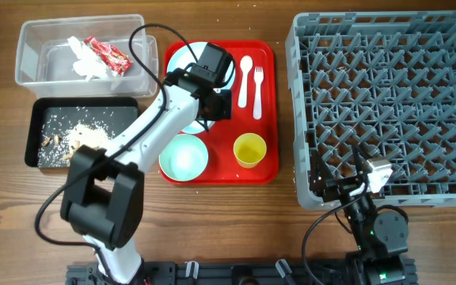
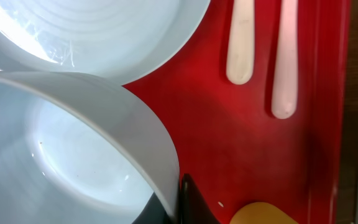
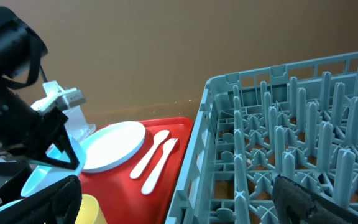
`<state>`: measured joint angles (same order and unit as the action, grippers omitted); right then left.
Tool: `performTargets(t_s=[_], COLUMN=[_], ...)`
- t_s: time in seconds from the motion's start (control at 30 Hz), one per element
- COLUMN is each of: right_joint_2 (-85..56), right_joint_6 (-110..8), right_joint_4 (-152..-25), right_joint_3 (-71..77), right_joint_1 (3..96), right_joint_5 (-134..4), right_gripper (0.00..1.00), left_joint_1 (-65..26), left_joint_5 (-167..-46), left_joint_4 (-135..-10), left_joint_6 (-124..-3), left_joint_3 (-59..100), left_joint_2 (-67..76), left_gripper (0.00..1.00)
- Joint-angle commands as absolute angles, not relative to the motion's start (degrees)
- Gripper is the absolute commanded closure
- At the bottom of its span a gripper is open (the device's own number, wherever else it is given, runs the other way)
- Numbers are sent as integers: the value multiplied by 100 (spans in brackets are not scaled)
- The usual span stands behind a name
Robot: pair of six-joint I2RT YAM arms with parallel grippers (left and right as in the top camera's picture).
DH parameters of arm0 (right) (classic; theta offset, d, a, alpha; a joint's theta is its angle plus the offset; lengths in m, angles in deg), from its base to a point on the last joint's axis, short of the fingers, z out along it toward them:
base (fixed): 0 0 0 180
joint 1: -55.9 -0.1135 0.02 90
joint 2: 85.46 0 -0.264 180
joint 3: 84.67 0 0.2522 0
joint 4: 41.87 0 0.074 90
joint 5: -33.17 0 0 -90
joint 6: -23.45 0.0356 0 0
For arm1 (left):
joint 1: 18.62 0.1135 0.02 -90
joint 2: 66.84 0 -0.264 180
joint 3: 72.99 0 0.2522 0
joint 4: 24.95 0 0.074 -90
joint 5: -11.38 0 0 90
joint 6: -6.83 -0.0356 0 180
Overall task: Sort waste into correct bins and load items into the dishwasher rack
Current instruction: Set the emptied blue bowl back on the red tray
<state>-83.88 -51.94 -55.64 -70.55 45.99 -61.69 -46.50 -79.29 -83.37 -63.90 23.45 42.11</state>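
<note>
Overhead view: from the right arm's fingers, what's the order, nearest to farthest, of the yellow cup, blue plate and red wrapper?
1. Yellow cup, red tray's front right corner.
2. Pale blue plate, tray's back left.
3. Red snack wrapper, in the clear tub, far left.

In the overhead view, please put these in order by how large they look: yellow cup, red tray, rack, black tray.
1. rack
2. red tray
3. black tray, partly hidden by the left arm
4. yellow cup
</note>
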Motion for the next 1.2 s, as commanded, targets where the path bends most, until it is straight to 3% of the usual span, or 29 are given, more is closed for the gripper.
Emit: performTargets(t_s=[0.0,0.07,0.17,0.23,0.37,0.47,0.7,1.03,1.17], right_joint_2=[-8427,-8427,-8427,-8427,-8427,-8427,-8427,-8427,-8427], right_joint_6=[-5290,-5290,-5288,-5288,-5290,-5288,-5288,-5288,-5288], right_joint_4=[-5547,-5547,-5547,-5547,-5547,-5547,-5547,-5547,-5547], right_joint_3=[-7061,-7061,-7061,-7061,-7061,-7061,-7061,-7061,-7061], right_joint_1=[4623,4623,4623,4623,4623,4623,4623,4623,4623], right_joint_5=[-6119,-6119,-6119,-6119,-6119,-6119,-6119,-6119,-6119], right_gripper=[0,0,0,0,0,0,0,0,0], left_joint_1=[-4742,-4807,-4814,-4812,-4796,-4796,-4796,-4840,-4840], left_joint_5=[-7944,-7944,-7955,-7964,-8210,-8219,-8219,-8394,-9631], left_joint_4=[-8294,-8252,-8265,-8263,-8329,-8145,-8158,-8683,-8691], left_joint_6=[-6318,-6318,-6318,-6318,-6318,-6318,-6318,-6318,-6821], left_joint_3=[2319,2319,2319,2319,2507,2605,2603,2603,2603], left_joint_2=[4307,4307,4307,4305,4174,3944,3944,3947,3944], left_gripper=[96,91,62,50,41,27,23,10,10])
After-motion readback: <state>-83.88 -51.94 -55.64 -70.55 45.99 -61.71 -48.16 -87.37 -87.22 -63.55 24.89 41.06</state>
